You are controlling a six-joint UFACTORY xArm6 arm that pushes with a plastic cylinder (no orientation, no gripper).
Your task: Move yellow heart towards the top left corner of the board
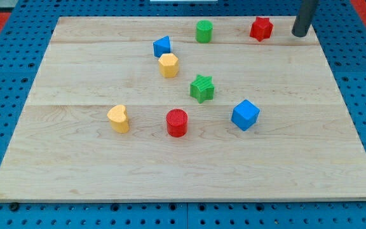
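Nearest the bench's bottom edge, and left of its middle, sits the yellow heart, standing free with bare wood all round it. Just to its right, apart from it, is the red cylinder, and further right the blue cube. Beyond these, near the bench's centre, stands the green star. Further back come the yellow hexagon and, close behind it, the small blue block, whose shape I cannot make out surely. Along the top edge are the green cylinder and the red star.

My tip rests at the top right corner, right of the red star and well apart from the heart. There are no jaws on this rod, so nothing is open or clamped.

The heart looks a light, stiff plastic piece that should slide easily on the smooth wood but may turn if struck off-centre. I judge the push belongs on its lower right side, aimed squarely through its middle toward the top left corner.
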